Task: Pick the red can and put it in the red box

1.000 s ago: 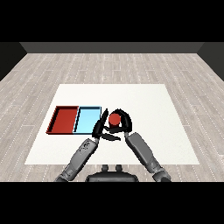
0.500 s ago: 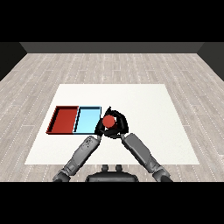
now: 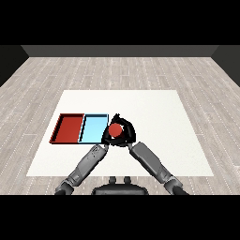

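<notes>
The red can point(image 3: 116, 130) sits inside the curl of the right hand point(image 3: 127, 133), whose black fingers wrap round it from the far side and the right, so that only the can's red top and a little of its side show. It is just beside the right edge of the light blue tray point(image 3: 93, 129), at that tray's near right corner, and whether it rests on the counter point(image 3: 154, 112) or is lifted off it cannot be told from this view. The left hand point(image 3: 107, 139) lies close against the near left of the can, at the light blue tray's near edge; whether its fingers are spread or curled cannot be told. The red tray point(image 3: 69, 128) lies touching the light blue tray's left side, apart from the can.
</notes>
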Robot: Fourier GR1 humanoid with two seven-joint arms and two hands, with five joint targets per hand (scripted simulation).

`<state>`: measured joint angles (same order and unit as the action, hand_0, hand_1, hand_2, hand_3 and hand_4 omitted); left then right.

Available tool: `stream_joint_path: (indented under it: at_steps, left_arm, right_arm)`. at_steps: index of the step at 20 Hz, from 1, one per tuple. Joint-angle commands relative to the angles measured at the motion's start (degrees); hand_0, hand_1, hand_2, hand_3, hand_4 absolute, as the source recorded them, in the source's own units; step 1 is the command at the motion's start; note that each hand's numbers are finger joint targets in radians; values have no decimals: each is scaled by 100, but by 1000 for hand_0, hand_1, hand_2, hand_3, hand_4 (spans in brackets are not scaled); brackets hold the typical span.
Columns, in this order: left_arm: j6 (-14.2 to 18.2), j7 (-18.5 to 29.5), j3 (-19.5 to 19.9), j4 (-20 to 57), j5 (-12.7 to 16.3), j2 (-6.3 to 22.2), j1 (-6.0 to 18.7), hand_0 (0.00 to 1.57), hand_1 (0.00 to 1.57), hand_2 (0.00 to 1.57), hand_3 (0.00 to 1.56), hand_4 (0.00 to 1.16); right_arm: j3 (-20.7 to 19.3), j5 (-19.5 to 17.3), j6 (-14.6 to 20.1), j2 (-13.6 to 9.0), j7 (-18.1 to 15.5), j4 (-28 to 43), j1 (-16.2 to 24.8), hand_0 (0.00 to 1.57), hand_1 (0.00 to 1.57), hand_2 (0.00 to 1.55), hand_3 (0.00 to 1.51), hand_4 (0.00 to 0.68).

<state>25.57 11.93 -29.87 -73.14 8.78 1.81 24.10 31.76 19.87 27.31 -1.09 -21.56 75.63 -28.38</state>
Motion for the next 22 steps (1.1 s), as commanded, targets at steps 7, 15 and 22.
stream_joint_path:
  at_steps: [7,15,22]
  left_arm:
    - [108,-545,-39,67,-61,-171,228,1571,1571,1543,1460,1024]
    - [1070,-42,-627,504,233,-168,382,1571,1571,1498,1355,866]
    - [628,-98,-114,171,130,-168,289,1571,1571,1530,1426,926]
  right_arm:
    - [-20,-206,-240,-100,185,695,525,1461,1461,1438,1391,555]
    - [-215,155,-412,102,-340,-114,14,1519,1519,1453,1394,538]
    - [-9,33,5,102,83,197,-207,1486,1486,1454,1398,545]
